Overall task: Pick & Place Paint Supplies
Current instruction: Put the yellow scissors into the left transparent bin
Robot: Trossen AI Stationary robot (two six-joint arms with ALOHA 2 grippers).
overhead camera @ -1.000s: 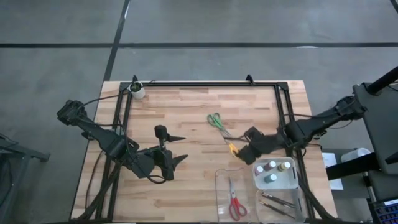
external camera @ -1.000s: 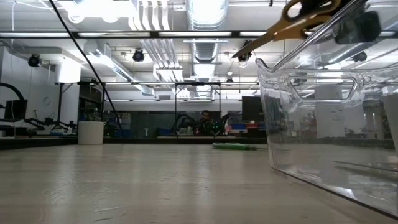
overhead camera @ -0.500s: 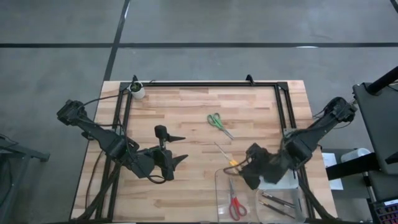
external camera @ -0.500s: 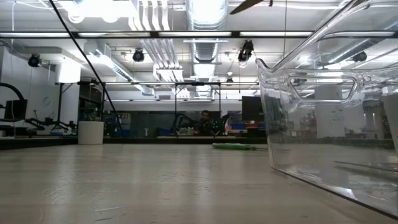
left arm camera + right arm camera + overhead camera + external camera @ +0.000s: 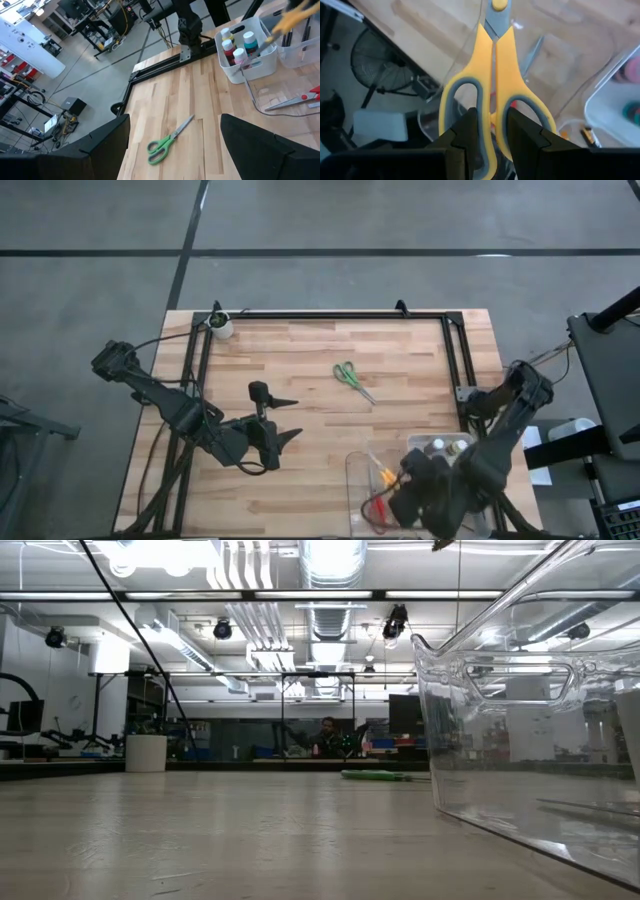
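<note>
Right end effector (image 5: 395, 483) hangs over the clear plastic tray (image 5: 352, 470) near the bench's (image 5: 300, 380) front right corner, its fingers (image 5: 470, 132) pinched narrow on the inner handle bars of the yellow scissors (image 5: 492, 85), whose blades point away from the wrist. Beneath them, in the tray's long compartment, lie the red scissors (image 5: 300, 99). Just beside that compartment a white bin (image 5: 252, 62) holds the paint bottles (image 5: 235, 47) standing upright, teal, red and pink among them. Green scissors (image 5: 351, 378) lie flat on the bare wood toward the middle of the bench, well apart from the tray. Left end effector (image 5: 290, 420) hovers over the left half of the bench with its fingers spread wide and nothing between them. A small white cup (image 5: 221, 327) stands at the back left corner.
</note>
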